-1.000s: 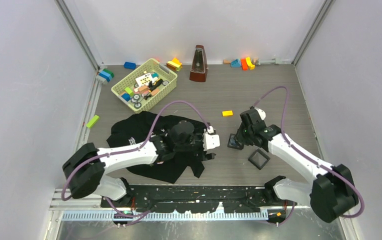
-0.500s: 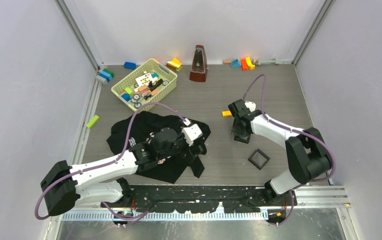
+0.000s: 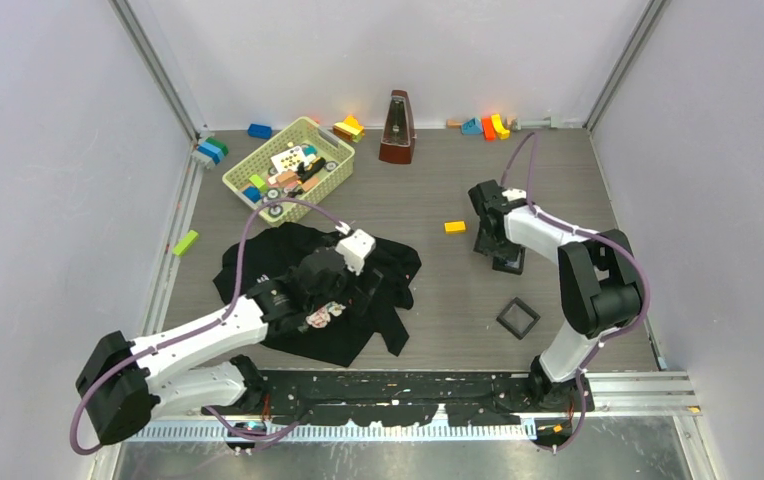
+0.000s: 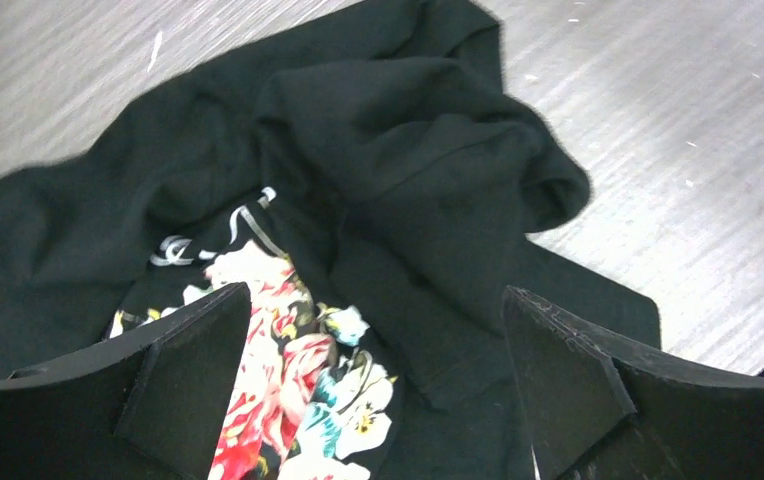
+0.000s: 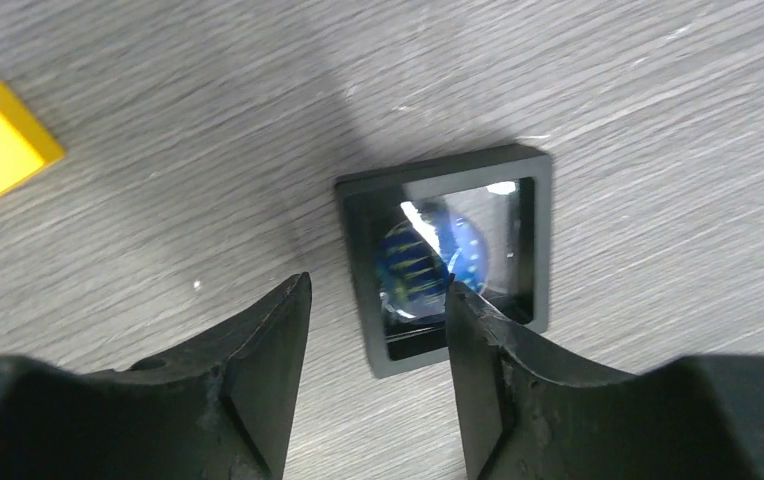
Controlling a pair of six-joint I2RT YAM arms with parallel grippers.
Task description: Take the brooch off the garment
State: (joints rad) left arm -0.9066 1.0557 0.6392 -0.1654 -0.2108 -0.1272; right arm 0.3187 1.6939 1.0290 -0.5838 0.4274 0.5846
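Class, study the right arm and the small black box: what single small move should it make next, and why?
Probably lift the right gripper straight up. Its jaws stand apart, and the black box with the blue brooch lies flat on the table, off the garment.

Table [image 3: 428, 190]: carries everything listed below.
Garment [image 3: 258, 265]: crumpled on the table's left half, toward the front edge.
Left gripper [image 4: 375, 298]: above the garment's middle, jaws spread wide over its printed front.
Basket [image 3: 241, 165]: behind the garment, at the back left, with small pieces in it.
Metronome [image 3: 396, 128]: upright near the back wall, right of the basket.
Loose blocks [image 3: 488, 126]: by the back wall, right of the metronome.
Framed box [image 5: 438, 170]: flat on the right half, beneath the right gripper [image 5: 376, 290].
Brooch [image 5: 428, 260]: inside the framed box.
Small block [image 3: 455, 227]: left of the framed box, near it.
Second box [image 3: 518, 318]: before the framed box, apart from it.
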